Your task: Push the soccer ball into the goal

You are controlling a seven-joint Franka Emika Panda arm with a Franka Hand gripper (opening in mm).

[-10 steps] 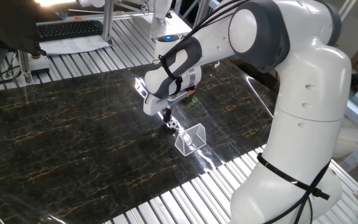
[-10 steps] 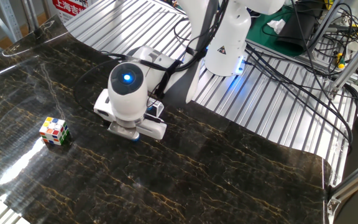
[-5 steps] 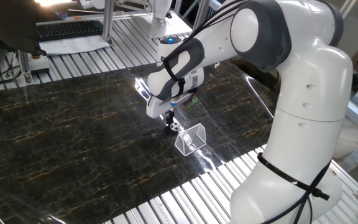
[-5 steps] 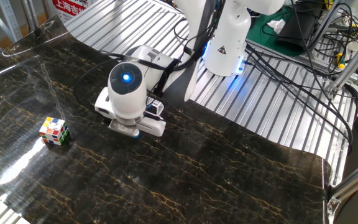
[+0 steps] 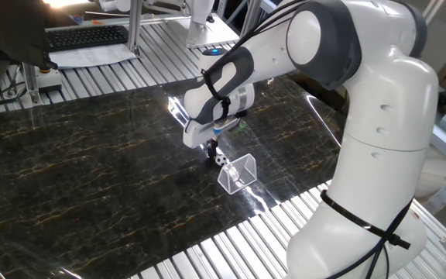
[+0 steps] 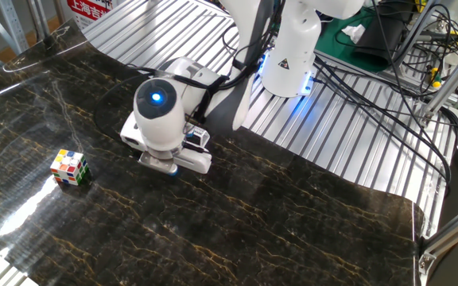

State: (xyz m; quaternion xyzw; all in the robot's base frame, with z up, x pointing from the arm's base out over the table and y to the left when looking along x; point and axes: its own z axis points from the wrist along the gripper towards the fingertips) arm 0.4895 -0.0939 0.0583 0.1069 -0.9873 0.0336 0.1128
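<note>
The soccer ball (image 5: 220,160), tiny and white with black patches, lies on the dark marble mat just left of the goal (image 5: 238,172). The goal is a small silvery wire wedge with netting, near the mat's front edge. My gripper (image 5: 210,149) points down with its dark fingers together, tips at mat level, right behind the ball on the side away from the goal. It holds nothing. In the other fixed view the gripper's hand (image 6: 171,168) hides the ball and part of the goal.
A multicoloured Rubik's cube (image 6: 70,168) sits on the mat, apart from the gripper. Ribbed metal table (image 5: 231,248) surrounds the mat. A keyboard (image 5: 87,36) lies at the back. Cables (image 6: 372,71) run by the robot base.
The gripper has slid a little toward the goal. The ball has rolled ahead of it and now lies closer to the goal's mouth.
</note>
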